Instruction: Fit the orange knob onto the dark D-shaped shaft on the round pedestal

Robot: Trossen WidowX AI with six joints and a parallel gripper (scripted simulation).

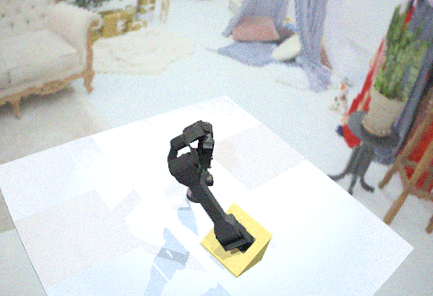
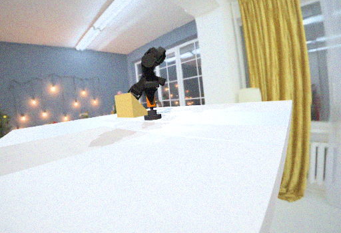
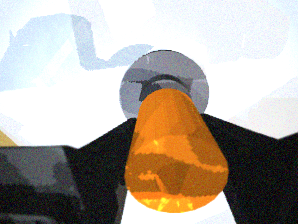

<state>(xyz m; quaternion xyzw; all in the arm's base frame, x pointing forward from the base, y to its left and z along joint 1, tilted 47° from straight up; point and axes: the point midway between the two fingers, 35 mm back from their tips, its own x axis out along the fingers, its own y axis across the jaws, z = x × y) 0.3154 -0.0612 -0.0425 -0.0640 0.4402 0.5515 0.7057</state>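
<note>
Gripper (image 2: pixel 150 98) (image 3: pixel 168 122) fingers part open, tight on orange knob (image 2: pixel 150 102) (image 3: pixel 175 145), prob. so it can turn o/ pedestal (image 2: pixel 152 117) (image 3: pixel 131 75) & find the flat side.

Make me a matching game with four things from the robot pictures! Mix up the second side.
Things:
1. Knob
2. Claw
3. Round pedestal
4. Curtain by the window

Matches:
A. Low and dark, standing on the table
B. Orange, with black fingers on both sides
C. Golden yellow, hanging in long folds
D. Shut on something orange

Right pairs: 1-B, 2-D, 3-A, 4-C
</note>
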